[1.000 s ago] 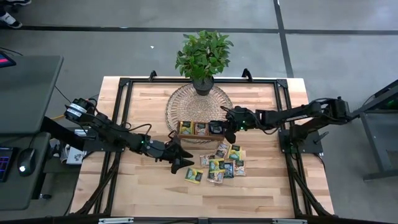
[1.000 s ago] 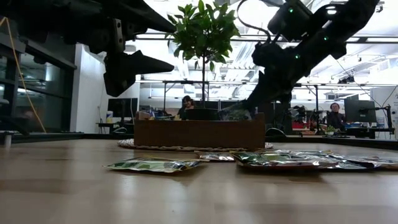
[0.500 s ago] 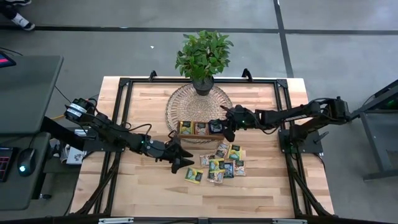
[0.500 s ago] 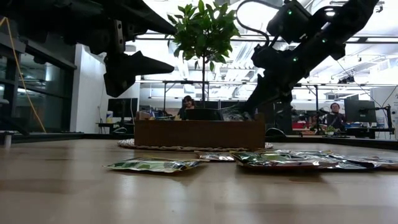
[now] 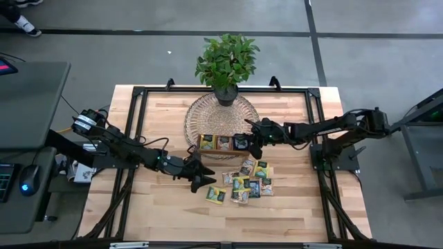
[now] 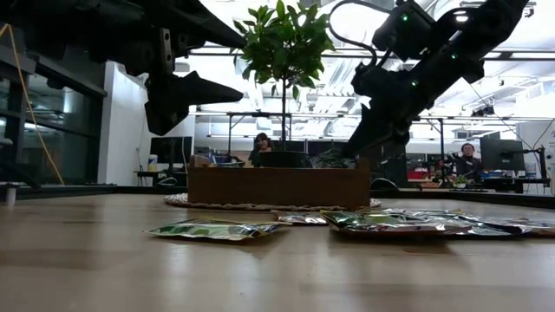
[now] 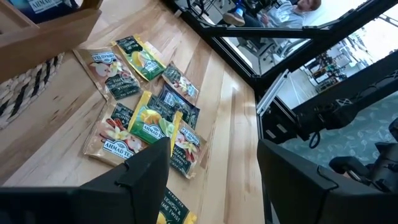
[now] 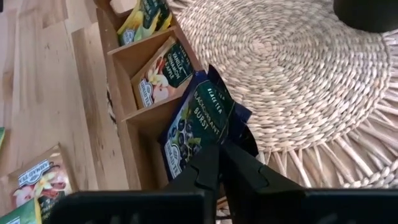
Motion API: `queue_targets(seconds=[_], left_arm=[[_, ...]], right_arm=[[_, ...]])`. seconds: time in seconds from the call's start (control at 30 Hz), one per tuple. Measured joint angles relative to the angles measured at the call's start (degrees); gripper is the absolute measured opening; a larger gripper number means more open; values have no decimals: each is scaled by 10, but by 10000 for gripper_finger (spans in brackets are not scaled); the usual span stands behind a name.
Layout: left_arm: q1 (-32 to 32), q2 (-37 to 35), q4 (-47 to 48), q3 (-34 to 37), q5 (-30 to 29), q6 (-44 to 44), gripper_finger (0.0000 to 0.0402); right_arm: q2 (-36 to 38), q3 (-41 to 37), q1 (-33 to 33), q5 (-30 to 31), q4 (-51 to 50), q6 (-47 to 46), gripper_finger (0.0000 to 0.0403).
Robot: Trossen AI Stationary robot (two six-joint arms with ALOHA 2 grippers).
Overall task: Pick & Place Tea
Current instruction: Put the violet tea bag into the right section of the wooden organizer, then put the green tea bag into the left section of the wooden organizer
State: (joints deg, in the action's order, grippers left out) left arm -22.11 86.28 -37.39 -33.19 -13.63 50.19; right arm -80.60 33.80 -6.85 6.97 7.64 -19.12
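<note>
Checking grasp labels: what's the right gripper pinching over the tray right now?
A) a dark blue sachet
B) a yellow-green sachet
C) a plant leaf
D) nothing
A: in the right wrist view the right gripper is closed on the edge of a dark blue sachet, held over the end compartment of the wooden tray.

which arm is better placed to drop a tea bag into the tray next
Right: the right gripper pinches a dark blue sachet over the wooden tray. The left gripper hangs open, empty.
</note>
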Motion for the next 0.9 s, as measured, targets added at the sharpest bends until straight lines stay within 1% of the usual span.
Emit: queue_targets(seconds=[0.27,0.4,0.63,0.9], left_arm=[[0,0,0,0,0,0,238],[0,0,3,0,0,0,238],[0,0,4,0,8,-2,238],[0,0,9,0,7,-2,238]], right_arm=[[0,0,0,-18,-1,-2,85],[0,3,0,-24,0,-2,108],[21,3,0,-22,4,1,113],[67,3,0,2,4,1,114]])
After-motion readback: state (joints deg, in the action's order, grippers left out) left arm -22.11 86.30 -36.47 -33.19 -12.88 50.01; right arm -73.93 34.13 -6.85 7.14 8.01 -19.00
